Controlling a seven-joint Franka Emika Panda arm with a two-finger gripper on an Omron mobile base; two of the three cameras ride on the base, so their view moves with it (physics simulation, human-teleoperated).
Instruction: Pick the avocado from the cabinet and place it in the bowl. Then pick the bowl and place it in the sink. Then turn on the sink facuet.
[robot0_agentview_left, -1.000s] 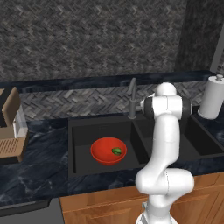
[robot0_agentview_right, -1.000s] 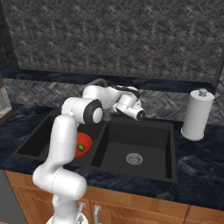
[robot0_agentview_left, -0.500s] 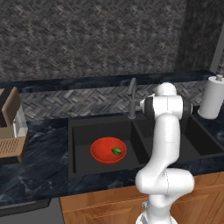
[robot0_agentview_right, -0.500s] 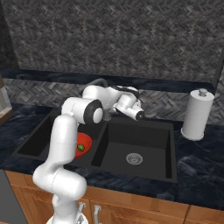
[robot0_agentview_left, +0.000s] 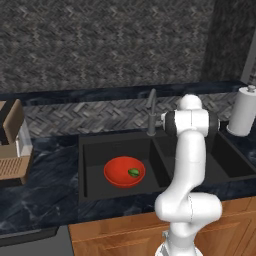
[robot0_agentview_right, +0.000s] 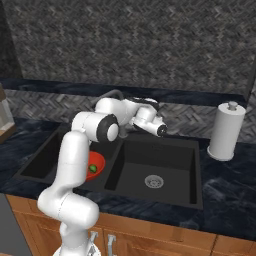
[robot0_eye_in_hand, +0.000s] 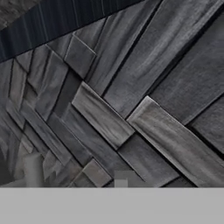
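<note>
Fingers of the gripper (robot0_agentview_right: 163, 131): spacing not resolvable in either base view, too small and dark against the hand. Pale blurred shapes low in the hand view, not clear enough to judge the gap. Cannot tell whether open or closed, nor whether anything is gripped.

Gripper position: raised over the rear edge of the right basin, close to the herringbone backsplash (robot0_eye_in_hand: 131, 100). Seen at very short range in the hand view as grey tiles laid diagonally.

Sink faucet (robot0_agentview_left: 150, 112): slim, dark grey, upright behind the divider between the two basins, spout bent forward. Located just beside the hand in the left base view. Contact between gripper and faucet not determinable. No visible water stream.

Bowl (robot0_agentview_left: 116, 172): red, shallow, resting upright on the floor of the left basin. Partly hidden behind the arm in the right base view (robot0_agentview_right: 97, 161).

Avocado (robot0_agentview_left: 134, 173): small, dark green, lying inside the bowl towards its right rim. Visible also in the right base view (robot0_agentview_right: 92, 168) at the bowl's near edge.

Sink (robot0_agentview_left: 90, 165): black, double basin, set into the dark marbled counter (robot0_agentview_left: 40, 200). Round drain in the floor of the right basin.

Paper-towel roll (robot0_agentview_right: 226, 131): white, upright on its post, on the counter right of the sink, well apart from the gripper.

Low wooden cupboards (robot0_agentview_right: 165, 240): below the counter front.
</note>
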